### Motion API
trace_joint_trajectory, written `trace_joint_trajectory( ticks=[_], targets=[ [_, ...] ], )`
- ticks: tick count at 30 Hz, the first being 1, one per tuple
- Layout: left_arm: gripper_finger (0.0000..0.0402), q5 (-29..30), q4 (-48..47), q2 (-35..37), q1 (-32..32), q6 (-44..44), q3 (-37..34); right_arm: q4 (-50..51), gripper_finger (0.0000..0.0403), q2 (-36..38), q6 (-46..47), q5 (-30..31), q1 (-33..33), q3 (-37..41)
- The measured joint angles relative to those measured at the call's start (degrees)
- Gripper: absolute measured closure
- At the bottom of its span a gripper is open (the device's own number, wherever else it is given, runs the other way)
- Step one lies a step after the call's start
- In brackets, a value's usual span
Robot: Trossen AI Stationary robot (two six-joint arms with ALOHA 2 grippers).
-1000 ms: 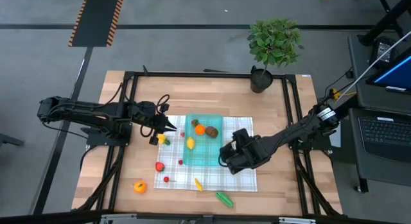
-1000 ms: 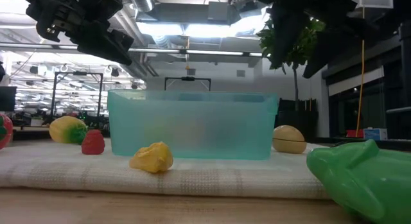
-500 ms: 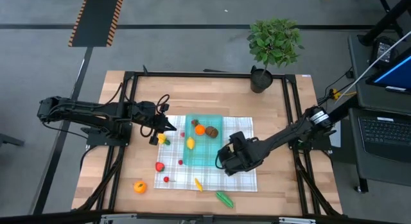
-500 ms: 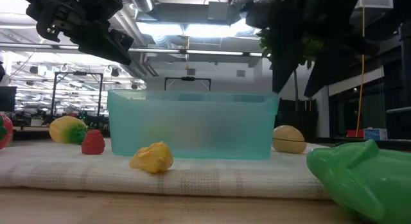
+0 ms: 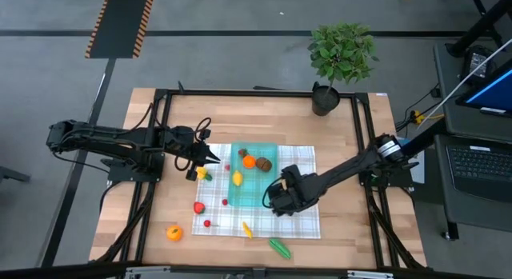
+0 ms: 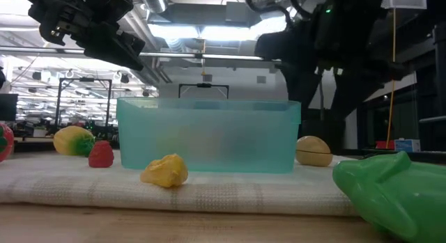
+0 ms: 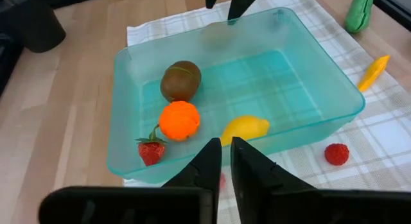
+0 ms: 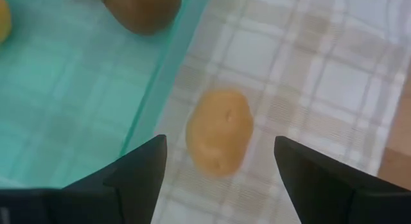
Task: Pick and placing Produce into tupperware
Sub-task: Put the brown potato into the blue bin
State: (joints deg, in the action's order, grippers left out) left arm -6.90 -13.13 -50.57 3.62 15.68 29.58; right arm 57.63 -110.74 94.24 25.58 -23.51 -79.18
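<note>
I see no readable writing. My right gripper, jaws spread, hangs over the potato at the tub's 3 o'clock; left gripper, pressed together, at 9.

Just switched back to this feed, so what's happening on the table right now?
The right hand hangs open over a tan potato-like piece lying on the checked cloth just outside the teal tupperware. The left hand waits shut at the tub's other side. Inside are a kiwi, an orange, a strawberry and a lemon; other pieces lie on the cloth.
</note>
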Motion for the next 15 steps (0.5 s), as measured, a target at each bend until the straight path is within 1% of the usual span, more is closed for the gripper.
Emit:
trace_joint_trajectory(
  ticks=[7,13,15],
  targets=[
    [0.0367,0.0,-0.09,0.0,0.0,0.0,0.0,-1.25,0.0114,-0.59,0.0,0.13,0.52,0.04],
    [0.0383,0.0,-0.17,0.0,0.0,0.0,0.0,-2.67,0.0114,-0.61,0.02,0.11,0.75,1.42],
    [0.0389,-0.01,-0.17,0.0,-0.01,0.0,0.0,-4.51,0.0114,-0.57,0.11,-0.07,0.75,2.63]
  ],
)
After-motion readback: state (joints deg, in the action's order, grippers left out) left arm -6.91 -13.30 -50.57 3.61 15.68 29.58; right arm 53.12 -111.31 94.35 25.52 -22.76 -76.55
